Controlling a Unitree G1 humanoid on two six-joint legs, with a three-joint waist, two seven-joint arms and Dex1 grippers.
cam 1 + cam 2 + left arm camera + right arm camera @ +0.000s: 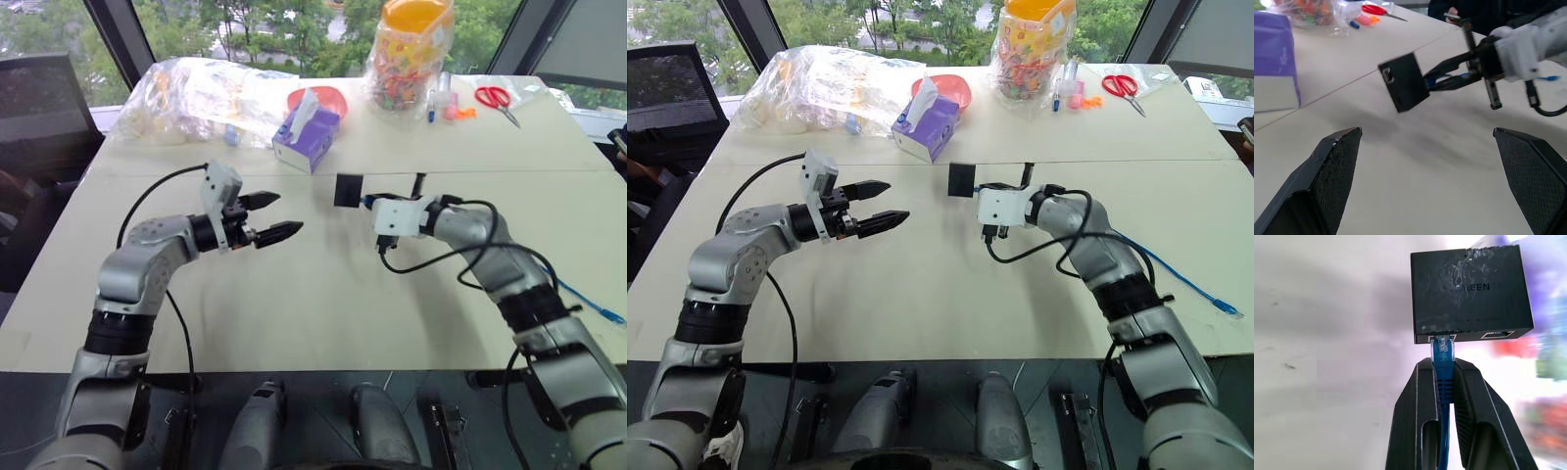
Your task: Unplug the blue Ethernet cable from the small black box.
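Right gripper (1442, 382) clamped on blue cable (1443, 350), black box (1469, 293) just past fingertips; left gripper (272, 216) wide apart, box ahead btw them

We're in an office-like room up high: big dark-framed windows (294, 29) look onto treetops, a black office chair (44, 108) sits at the left, and a pale surface (323, 294) carries desk clutter — red scissors (497, 99), a purple tissue box (307, 132), a jar of sweets (409, 49).

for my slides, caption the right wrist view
Right tool shut on the blue Ethernet cable, plug seated in the small black box.
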